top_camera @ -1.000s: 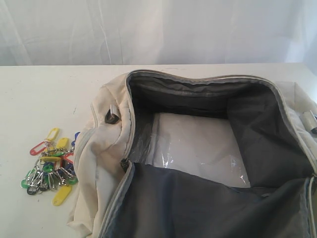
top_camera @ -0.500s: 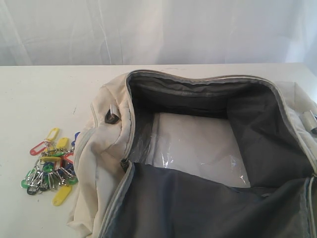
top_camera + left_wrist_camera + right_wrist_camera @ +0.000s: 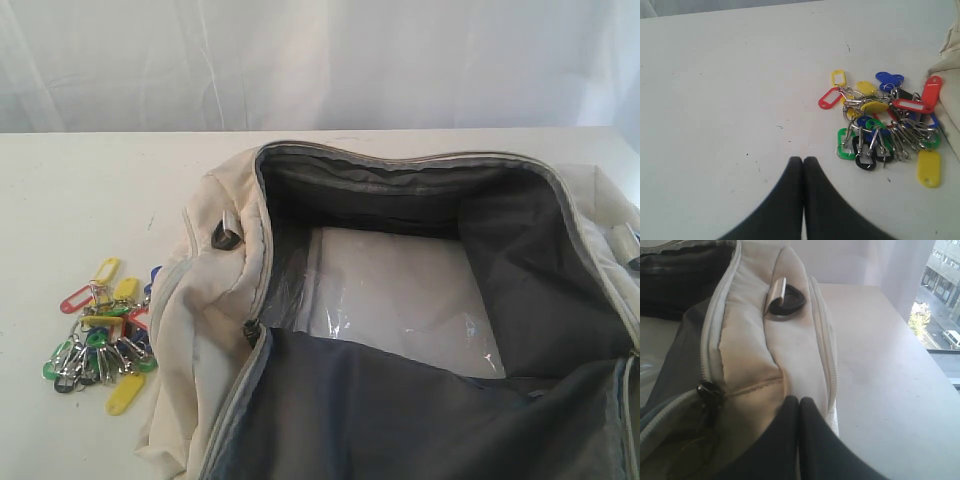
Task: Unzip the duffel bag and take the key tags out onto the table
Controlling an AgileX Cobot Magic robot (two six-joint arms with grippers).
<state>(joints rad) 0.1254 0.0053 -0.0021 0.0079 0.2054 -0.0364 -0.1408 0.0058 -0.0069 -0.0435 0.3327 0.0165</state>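
Observation:
The cream duffel bag lies wide open on the white table, showing dark grey lining and a clear plastic sheet on its floor. The key tags, a cluster of yellow, red, green and blue tags on metal rings, rest on the table just left of the bag. In the left wrist view the key tags lie beside my left gripper, which is shut and empty over bare table. My right gripper is shut with nothing in it, above the bag's end panel near a black strap ring.
A white curtain hangs behind the table. The bag's zipper slider sits at the end of the opening. In the right wrist view the table edge runs by a window. Neither arm shows in the exterior view.

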